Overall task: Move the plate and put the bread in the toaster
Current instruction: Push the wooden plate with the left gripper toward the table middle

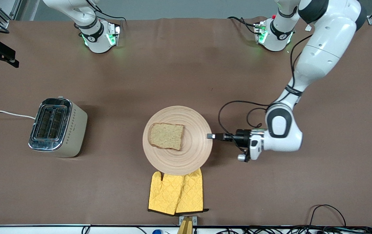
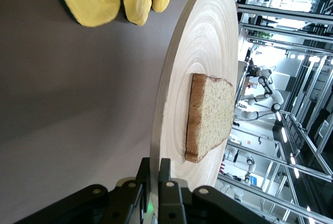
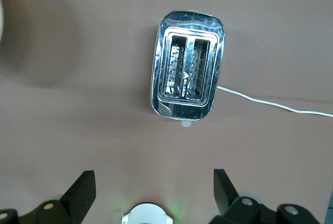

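Left pincer (image 1: 210, 136) clamped on plate (image 1: 192, 152) rim at left arm's end; bread (image 1: 166, 136) lies on plate, mid-surface. Slide plate level toward toaster (image 1: 57, 127) — slow, no tilt. Right pincer (image 3: 151, 185) spread wide, waits above toaster.

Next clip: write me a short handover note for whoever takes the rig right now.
Left gripper: shut on the rim of the plate, which is lifted and partly over the yellow oven mitts.
Right gripper: open, empty, up over the toaster.
Bread: lies on the plate.
Toaster: toward the right arm's end, both slots empty.
Done: plate gripped.
Left: set the plate down, put the bread in a slot.
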Tool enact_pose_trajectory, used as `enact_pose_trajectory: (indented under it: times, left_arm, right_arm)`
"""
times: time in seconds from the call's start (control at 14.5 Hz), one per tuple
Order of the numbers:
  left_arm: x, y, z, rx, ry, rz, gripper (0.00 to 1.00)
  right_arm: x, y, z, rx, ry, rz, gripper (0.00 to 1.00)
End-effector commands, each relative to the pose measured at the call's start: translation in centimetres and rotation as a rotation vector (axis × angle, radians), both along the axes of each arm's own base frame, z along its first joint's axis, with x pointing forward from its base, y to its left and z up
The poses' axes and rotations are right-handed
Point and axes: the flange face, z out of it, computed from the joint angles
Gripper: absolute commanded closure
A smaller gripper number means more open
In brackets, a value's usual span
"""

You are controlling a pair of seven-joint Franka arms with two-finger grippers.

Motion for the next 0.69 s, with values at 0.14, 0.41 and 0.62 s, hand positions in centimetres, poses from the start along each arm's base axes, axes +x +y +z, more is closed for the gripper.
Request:
enact_pose_trajectory:
  times: [0.14,0.41,0.62]
  left_arm:
    - [-1.6,-2.7,-1.0,-0.034,0.017,0.011,1.00]
    - [-3.7,-5.6,-3.1,0.022,-0.024,-0.008,1.00]
    - [-4.8,-6.2,-5.4,0.035,-0.061,-0.035,1.00]
  right_arm:
    - [-0.3,0.2,0.2,0.014,-0.005,-0.005,0.00]
    - [-0.3,0.2,0.2,0.014,-0.005,-0.005,0.00]
    - [-0.3,0.2,0.2,0.014,-0.005,-0.005,0.00]
